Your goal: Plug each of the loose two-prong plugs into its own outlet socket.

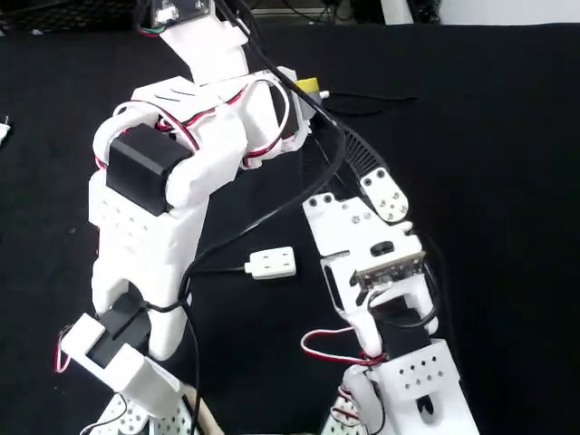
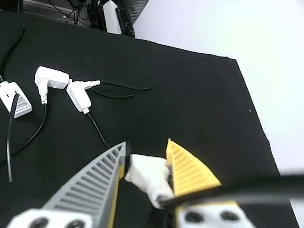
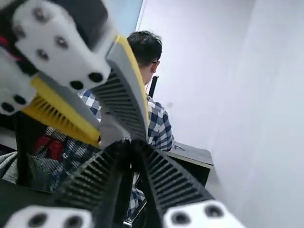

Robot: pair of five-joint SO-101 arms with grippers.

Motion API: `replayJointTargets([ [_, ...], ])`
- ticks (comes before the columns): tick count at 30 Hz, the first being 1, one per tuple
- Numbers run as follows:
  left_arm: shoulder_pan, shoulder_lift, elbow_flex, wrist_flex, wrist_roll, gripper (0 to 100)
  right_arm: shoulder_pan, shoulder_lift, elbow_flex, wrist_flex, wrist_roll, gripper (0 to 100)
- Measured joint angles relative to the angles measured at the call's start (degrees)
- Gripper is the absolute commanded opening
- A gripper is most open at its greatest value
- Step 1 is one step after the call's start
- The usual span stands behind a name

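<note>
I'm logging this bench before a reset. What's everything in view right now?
white outlet sockets with plugs in them and black cables: two, white, side by side on the table.
held white two-prong plug: one, white, clamped between grey and yellow jaws.
white rectangular outlet sockets: more than one, white, on the table, one of them between the arms.
black cloth table: one, black, under everything.
left gripper: one, grey and yellow, jaws shut on the plug.
right gripper: one, black ribbed, jaws shut.

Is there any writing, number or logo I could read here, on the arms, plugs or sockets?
None can be read.
The outlet sockets on the table show plain white faces.
The plug in the left claw and the plugs in the sockets bear no legible marks.
The small circuit board on one arm may carry print, too small to tell.
</note>
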Motion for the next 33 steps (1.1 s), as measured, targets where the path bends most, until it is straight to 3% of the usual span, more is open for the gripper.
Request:
replayJointTargets([
  [12,1.8,0.0,-0.2,-0.7,2.3,3,2.2,14.4,-0.8,-14.9,-0.4,1.2],
  [33,2.5,0.1,-0.8,-0.7,2.6,3,4.2,17.1,-2.0,-16.0,-0.4,1.2],
])
